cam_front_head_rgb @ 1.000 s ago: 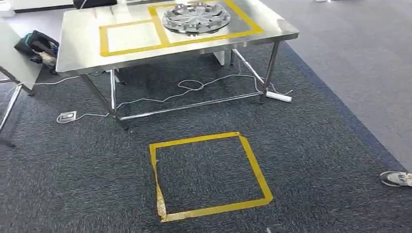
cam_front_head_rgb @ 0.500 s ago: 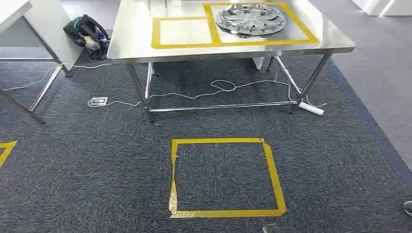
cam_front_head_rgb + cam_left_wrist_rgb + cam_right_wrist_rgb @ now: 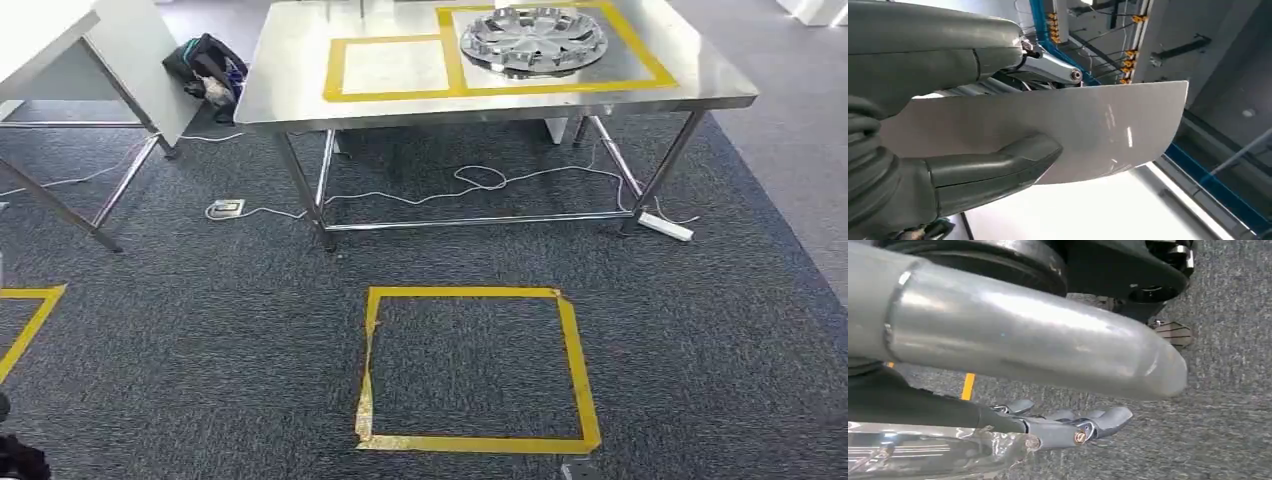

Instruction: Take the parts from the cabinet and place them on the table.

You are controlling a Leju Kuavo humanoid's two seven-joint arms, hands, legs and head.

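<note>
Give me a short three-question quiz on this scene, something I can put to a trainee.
1. True or false: the wheel cover lies inside a yellow taped rectangle on the steel table.
2. What does the left hand hold? A: a curved grey panel. B: a bottle. C: a cardboard box.
3. How many rectangles does the yellow tape mark on the tabletop?

Key: 1 true; 2 A; 3 two.
</note>
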